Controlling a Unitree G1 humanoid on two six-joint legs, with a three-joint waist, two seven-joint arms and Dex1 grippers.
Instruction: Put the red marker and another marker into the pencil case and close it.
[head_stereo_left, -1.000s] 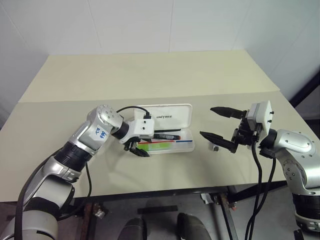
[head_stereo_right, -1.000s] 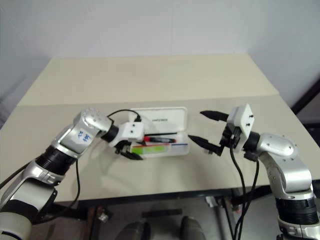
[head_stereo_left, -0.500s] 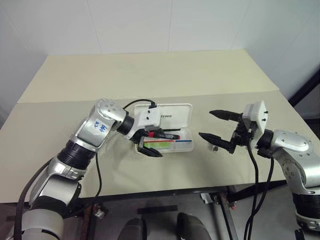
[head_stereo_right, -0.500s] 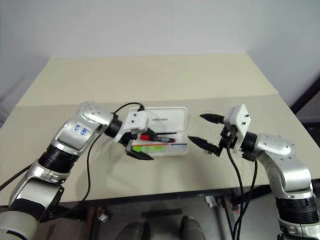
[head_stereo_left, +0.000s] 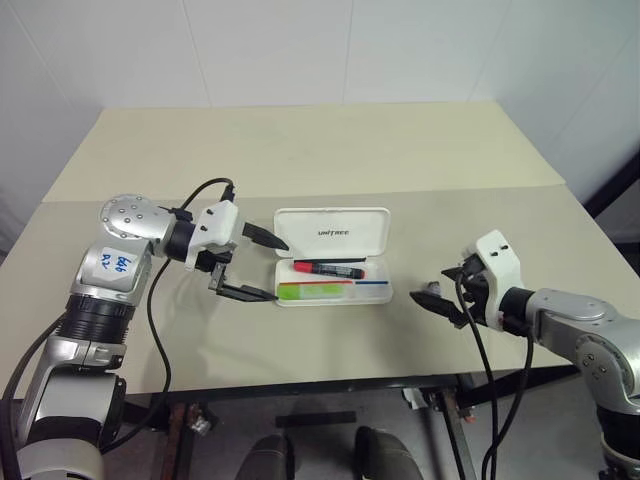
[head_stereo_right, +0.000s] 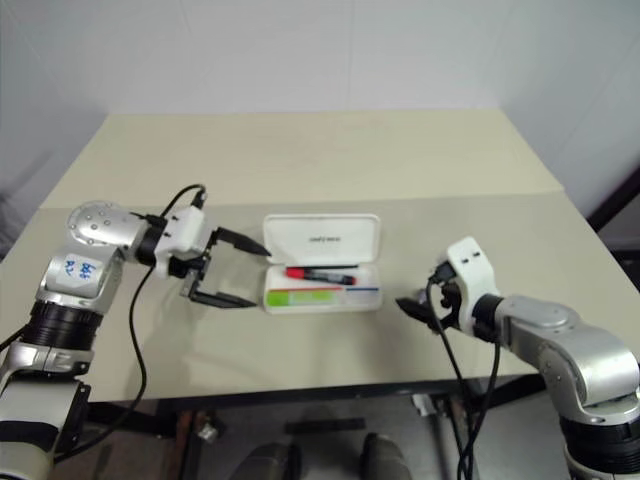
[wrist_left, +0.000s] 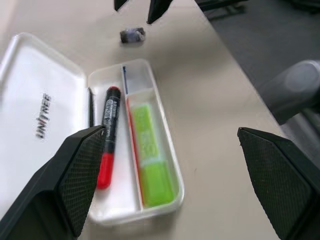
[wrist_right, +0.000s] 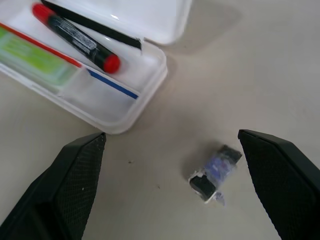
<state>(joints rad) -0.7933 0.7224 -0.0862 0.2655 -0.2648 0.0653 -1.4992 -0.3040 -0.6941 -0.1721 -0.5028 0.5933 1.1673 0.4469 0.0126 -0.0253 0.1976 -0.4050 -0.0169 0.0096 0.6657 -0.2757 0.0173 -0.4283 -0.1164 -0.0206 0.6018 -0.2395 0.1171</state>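
Note:
The white pencil case (head_stereo_left: 330, 233) lies open in the middle of the table, its lid flat behind the tray. In the tray the red marker (head_stereo_left: 328, 269) lies along the back and the light green marker (head_stereo_left: 313, 290) along the front; both show close up in the left wrist view, the red marker (wrist_left: 107, 137) beside the green marker (wrist_left: 150, 160). My left gripper (head_stereo_left: 277, 271) hovers open and empty at the case's left end. My right gripper (head_stereo_left: 440, 290) is low over the table to the right of the case, open and empty.
A small dark and pale scrap (wrist_right: 214, 173) lies on the table just right of the case, between my right gripper's fingers. The tan table (head_stereo_left: 300, 150) runs wide behind the case, with a seam across it. The front edge is close.
My left gripper has drawn back to the left out of the case, risen and opened wide, leaving the green marker in the tray. My right gripper has sunk toward the table and tipped down.

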